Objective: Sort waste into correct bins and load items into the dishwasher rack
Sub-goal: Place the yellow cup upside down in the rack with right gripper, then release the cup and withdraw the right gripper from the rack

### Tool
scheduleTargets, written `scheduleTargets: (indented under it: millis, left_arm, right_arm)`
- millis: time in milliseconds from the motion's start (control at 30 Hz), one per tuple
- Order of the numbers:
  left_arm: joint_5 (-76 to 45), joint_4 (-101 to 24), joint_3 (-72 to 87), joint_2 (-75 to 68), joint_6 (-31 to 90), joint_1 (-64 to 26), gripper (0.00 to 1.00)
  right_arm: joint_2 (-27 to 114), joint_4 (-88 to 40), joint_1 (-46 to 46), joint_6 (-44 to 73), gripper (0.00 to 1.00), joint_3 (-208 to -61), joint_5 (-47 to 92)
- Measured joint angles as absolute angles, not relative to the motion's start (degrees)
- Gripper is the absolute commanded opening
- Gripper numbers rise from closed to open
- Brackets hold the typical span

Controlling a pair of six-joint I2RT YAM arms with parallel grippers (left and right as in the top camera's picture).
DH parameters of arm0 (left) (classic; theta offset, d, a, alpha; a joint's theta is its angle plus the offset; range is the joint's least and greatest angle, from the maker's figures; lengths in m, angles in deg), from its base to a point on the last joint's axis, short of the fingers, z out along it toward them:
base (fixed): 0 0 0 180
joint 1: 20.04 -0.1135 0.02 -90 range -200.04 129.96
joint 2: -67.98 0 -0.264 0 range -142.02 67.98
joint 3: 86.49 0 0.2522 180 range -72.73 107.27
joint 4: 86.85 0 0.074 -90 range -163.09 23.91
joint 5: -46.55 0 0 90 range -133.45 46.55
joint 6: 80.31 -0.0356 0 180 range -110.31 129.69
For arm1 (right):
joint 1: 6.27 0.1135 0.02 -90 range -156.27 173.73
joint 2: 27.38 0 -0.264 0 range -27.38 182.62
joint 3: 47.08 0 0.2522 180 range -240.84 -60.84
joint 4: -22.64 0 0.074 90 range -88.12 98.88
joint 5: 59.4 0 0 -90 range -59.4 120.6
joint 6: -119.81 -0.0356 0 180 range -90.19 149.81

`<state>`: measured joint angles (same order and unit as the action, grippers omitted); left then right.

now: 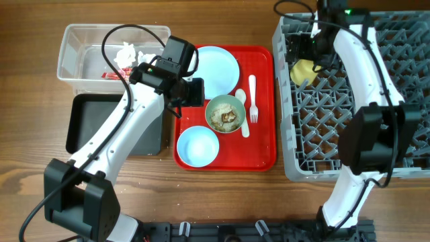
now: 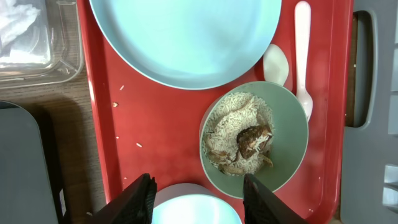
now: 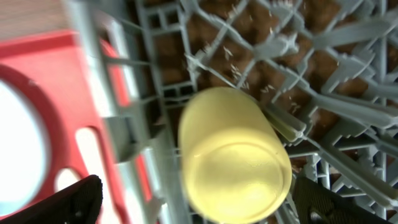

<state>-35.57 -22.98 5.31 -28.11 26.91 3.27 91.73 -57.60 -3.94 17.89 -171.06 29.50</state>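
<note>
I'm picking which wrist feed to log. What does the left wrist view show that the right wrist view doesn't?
Only left wrist: the pale green bowl holding beige food scraps, the white plastic spoon and white plastic fork, and crumpled white tissue in the clear plastic tub. Only right wrist: the small yellow cup resting among grey pegs. Both: the flat red serving tray and the grey plastic dishwasher rack; a pale blur at the right wrist view's edge may be the light blue plate.
</note>
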Motion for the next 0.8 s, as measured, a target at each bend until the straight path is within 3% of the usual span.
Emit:
scheduleTargets:
  millis: [267,400,800]
  left_arm:
    - [-35.7,-23.0,5.3,-28.1,28.2,3.3,0.46]
    - [-35.7,-23.0,5.3,-28.1,30.0,3.3,0.45]
    - [-36.1,-20.2,5.3,-27.5,35.4,3.2,0.44]
  right_arm:
    - [81.2,-62.0,-3.6,17.9,0.98,-174.1,19.1]
    - [77.9,-67.0,-0.9,17.5,0.80,-174.8,16.5]
    - [77.9,-66.7,11.9,14.6,0.80,-167.2,17.4]
